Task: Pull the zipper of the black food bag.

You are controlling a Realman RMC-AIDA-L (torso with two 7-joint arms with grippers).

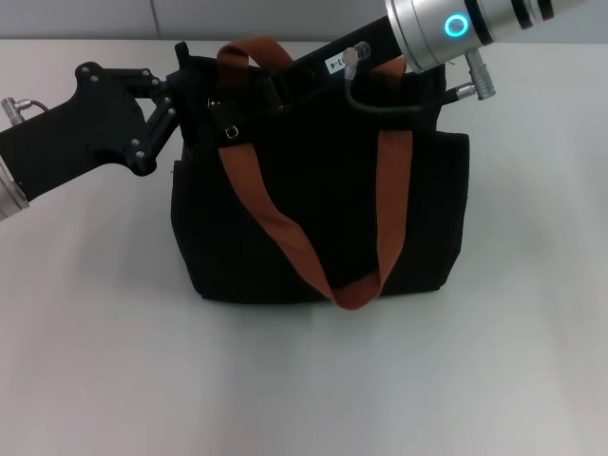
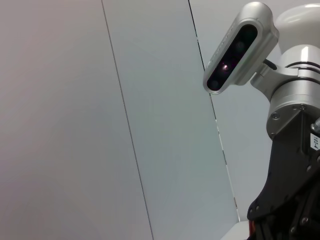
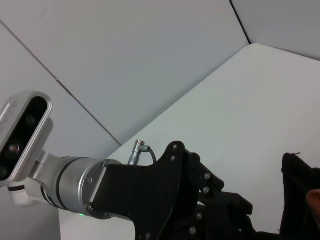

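Observation:
The black food bag (image 1: 318,228) stands upright mid-table, one orange-brown handle hanging down the front, the other standing up at the top. My left gripper (image 1: 177,95) is against the bag's upper left corner, black on black. In the right wrist view it shows as the left gripper (image 3: 235,210) close to the bag's edge (image 3: 300,195). My right gripper (image 1: 226,103) reaches from the upper right and lies along the bag's top edge, its tip near the handles' left ends. A small silvery piece (image 1: 231,132) sits just below that tip; I cannot tell if it is the zipper pull.
White tabletop (image 1: 85,332) surrounds the bag on all sides. Grey wall panels (image 2: 100,120) stand behind the table. The right arm's silver wrist with its camera (image 2: 240,50) hangs over the bag's right top.

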